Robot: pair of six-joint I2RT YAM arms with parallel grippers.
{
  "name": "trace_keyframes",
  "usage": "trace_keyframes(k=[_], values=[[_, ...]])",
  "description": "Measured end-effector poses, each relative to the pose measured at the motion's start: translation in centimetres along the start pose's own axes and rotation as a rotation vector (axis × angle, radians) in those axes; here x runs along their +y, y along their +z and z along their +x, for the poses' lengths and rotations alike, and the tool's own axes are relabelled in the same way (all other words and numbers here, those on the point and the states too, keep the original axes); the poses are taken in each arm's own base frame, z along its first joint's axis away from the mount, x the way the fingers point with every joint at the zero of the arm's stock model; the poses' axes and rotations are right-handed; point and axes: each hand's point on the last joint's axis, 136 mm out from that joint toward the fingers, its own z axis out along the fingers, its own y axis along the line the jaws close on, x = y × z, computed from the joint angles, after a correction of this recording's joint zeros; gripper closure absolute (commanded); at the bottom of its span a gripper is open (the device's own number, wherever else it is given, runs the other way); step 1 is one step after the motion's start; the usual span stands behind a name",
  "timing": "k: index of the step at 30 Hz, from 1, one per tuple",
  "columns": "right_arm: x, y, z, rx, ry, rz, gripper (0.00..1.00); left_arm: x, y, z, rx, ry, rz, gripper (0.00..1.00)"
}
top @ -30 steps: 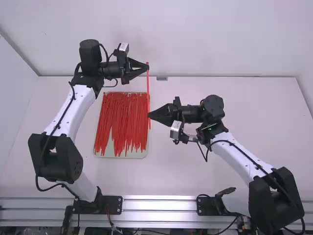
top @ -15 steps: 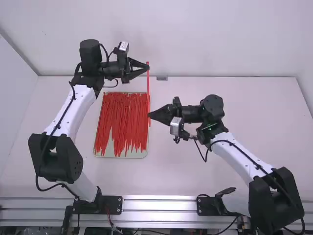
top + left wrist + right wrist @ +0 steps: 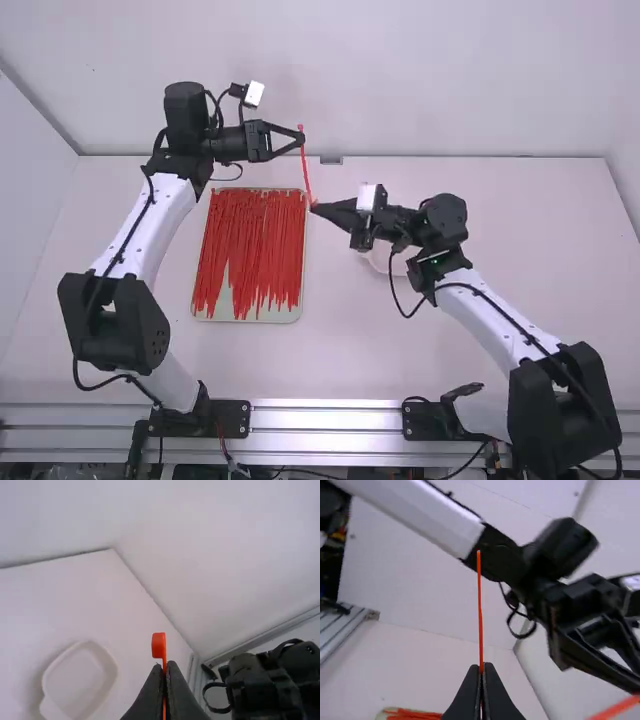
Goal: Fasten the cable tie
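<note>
A single red cable tie [image 3: 306,168] is held in the air between both grippers, above the far end of the tray. My left gripper [image 3: 297,138] is shut just below the tie's head [image 3: 158,645]. In the left wrist view the fingers [image 3: 150,690] press together on the strap. My right gripper [image 3: 316,206] is shut on the tie's tail end, lower and slightly right of the left one. In the right wrist view the strap [image 3: 479,610] rises straight from my shut gripper [image 3: 481,667] toward the left arm's black wrist [image 3: 555,550].
A beige tray [image 3: 248,318] carrying dozens of red ties [image 3: 250,250] side by side lies left of centre. A shallow white dish [image 3: 385,262] sits on the table beneath the right arm's wrist, also in the left wrist view [image 3: 77,680]. The right half of the table is otherwise bare.
The right gripper has risen and swung toward the back of the table, turning its wrist and carrying the tail up. The left wrist has rolled but stays by the head.
</note>
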Motion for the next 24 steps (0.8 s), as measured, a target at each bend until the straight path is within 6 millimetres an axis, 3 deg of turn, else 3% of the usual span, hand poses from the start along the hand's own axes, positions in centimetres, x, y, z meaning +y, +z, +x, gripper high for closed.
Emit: trace_keyframes(k=[12, 19, 24], values=[[-1.8, -0.8, -0.5, -0.018, 0.153, 0.077, 1.00, -0.1, 0.2, -0.2, -0.006, 0.185, -0.004, 0.98], [-3.2, -0.7, 1.3, 0.048, 0.492, 0.145, 1.00, -1.2, 0.9, -0.9, -0.026, 0.371, 0.024, 0.98], [-4.7, 0.0, 0.0, 0.084, 0.673, 0.161, 1.00, -1.5, 0.8, -1.2, -0.037, 0.493, 0.027, 0.98]])
